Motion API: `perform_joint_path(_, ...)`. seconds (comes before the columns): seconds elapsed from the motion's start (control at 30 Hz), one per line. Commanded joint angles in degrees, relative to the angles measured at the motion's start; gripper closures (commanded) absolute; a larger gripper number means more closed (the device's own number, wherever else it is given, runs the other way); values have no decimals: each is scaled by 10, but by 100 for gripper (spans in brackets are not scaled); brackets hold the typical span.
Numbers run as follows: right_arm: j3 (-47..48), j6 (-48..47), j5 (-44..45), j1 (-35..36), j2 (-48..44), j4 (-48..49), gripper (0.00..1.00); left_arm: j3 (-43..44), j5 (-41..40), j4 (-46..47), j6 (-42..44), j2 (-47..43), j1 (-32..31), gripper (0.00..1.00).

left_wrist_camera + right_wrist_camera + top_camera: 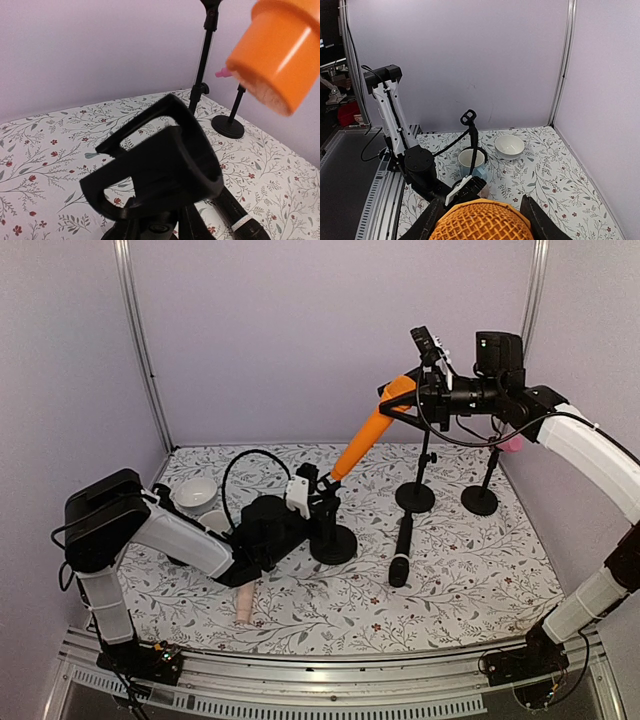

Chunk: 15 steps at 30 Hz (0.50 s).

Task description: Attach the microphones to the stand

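My right gripper is shut on the head end of the orange microphone and holds it slanting down; its tail is just above the clip of the near stand. In the right wrist view the mesh head sits between my fingers. My left gripper is shut on this stand's pole under the empty black clip; the orange tail hangs above and to its right. A black microphone and a beige-pink one lie on the table. A pink one sits on the far right stand.
A third stand is in the middle at the back. A white bowl and a blue-and-white mug sit at the left, by my left arm. Walls close the back and both sides.
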Motion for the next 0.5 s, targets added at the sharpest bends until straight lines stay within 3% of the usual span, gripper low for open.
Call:
perform_joint_path(0.0, -42, 13, 25, 10, 13, 96, 100, 26, 3, 32, -19, -8, 3, 100)
perform_joint_path(0.47, -154, -20, 44, 21, -5, 143, 100, 32, 0, 6, -20, -20, 4, 100)
